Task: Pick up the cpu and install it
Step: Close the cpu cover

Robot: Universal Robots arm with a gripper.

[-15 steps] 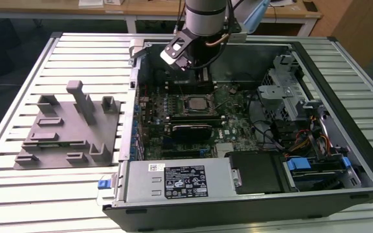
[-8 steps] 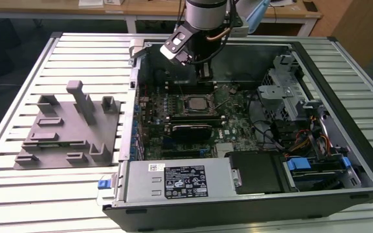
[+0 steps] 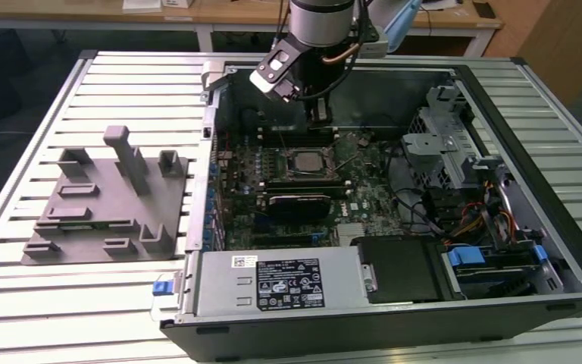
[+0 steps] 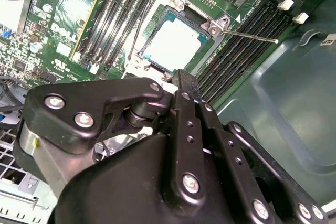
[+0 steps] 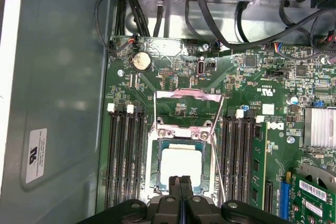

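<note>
Slatted metal table (image 3: 28, 98) carries an open computer case (image 3: 270, 337). In the exterior view, the gripper (image 3: 320, 114) hangs above the socket (image 3: 301, 161), toward its far side.

In the second wrist view, the gripper (image 4: 185, 83) has its fingers pressed together with nothing between them. The cpu (image 4: 175, 43) lies flat in the socket, and the lever (image 4: 252, 36) stands free beside it.

In the first wrist view, the cpu (image 5: 181, 163) sits inside the socket and the load plate (image 5: 186, 94) is swung open beyond it. With the chip unclamped, a nudge from the closed tips could probably tilt it and bend the socket contacts.
</note>
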